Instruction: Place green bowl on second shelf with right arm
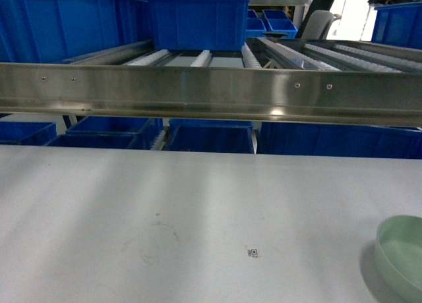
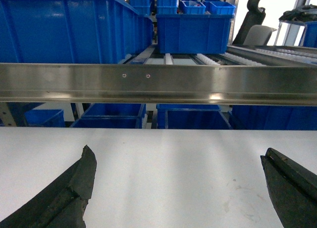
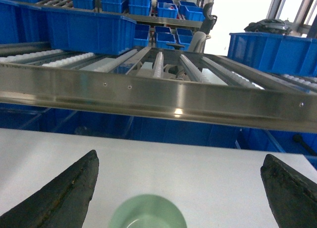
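One green bowl (image 1: 402,253) sits at the worktop's (image 1: 165,204) right near corner; both grippers' jaws spread, empty.

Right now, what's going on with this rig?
Nothing is being held. The green bowl sits on the grey tabletop, at its near right in the head view. The right gripper is open, fingers spread to either side above the bowl, not touching it. The left gripper is open over bare table. The steel roller shelf ahead carries a blue crate; the bowl is not yet on it.
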Available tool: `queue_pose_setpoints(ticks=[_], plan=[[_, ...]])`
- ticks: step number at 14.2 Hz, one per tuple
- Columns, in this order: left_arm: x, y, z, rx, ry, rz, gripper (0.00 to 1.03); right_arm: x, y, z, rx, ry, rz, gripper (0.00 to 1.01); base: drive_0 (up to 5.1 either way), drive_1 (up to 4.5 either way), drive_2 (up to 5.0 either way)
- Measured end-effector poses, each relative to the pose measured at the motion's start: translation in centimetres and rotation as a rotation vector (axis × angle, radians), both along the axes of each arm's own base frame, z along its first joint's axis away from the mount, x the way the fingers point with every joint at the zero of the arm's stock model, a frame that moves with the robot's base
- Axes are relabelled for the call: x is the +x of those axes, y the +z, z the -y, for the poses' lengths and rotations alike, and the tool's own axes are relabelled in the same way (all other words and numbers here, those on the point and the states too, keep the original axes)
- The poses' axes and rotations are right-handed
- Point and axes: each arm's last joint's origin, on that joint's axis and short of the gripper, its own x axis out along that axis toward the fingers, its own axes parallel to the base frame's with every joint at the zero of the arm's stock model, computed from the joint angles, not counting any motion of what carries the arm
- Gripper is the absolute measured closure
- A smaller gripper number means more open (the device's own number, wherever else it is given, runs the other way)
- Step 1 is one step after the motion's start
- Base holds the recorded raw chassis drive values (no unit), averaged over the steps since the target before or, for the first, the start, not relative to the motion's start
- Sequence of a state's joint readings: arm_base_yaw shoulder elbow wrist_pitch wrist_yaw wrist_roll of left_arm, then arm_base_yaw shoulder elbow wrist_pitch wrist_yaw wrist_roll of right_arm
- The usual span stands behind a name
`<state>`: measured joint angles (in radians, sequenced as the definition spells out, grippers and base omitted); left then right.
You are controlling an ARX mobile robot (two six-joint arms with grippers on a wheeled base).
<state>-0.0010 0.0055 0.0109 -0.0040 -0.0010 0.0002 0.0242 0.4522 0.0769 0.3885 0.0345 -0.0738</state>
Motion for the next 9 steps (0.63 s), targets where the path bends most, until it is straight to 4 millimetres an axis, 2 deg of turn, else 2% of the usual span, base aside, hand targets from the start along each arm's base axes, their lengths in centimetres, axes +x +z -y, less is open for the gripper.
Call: queue_pose_setpoints(ticks=[1, 3, 6, 9], plan=[[0.0, 0.0, 0.0, 0.0, 0.0, 0.0, 0.05, 1.9, 1.8, 0.0, -0.034, 0.034, 0.0, 0.03, 0.0, 0.0, 0.0], [0.0, 0.0, 0.0, 0.0, 0.0, 0.0, 0.05, 4.8, 2.9, 0.0, -0.092, 0.084, -0.079, 0.03, 0.0, 0.0, 0.0], [0.0, 0.0, 0.0, 0.0, 0.0, 0.0, 0.05, 11.9, 2.0, 2.0, -0.206, 0.156, -0.432, 0.03, 0.0, 0.0, 0.0], [0.0, 0.0, 0.0, 0.0, 0.0, 0.0, 0.05, 15.0, 1.9, 3.5, -0.223, 0.168, -0.536, 0.03, 0.0, 0.0, 0.0]])
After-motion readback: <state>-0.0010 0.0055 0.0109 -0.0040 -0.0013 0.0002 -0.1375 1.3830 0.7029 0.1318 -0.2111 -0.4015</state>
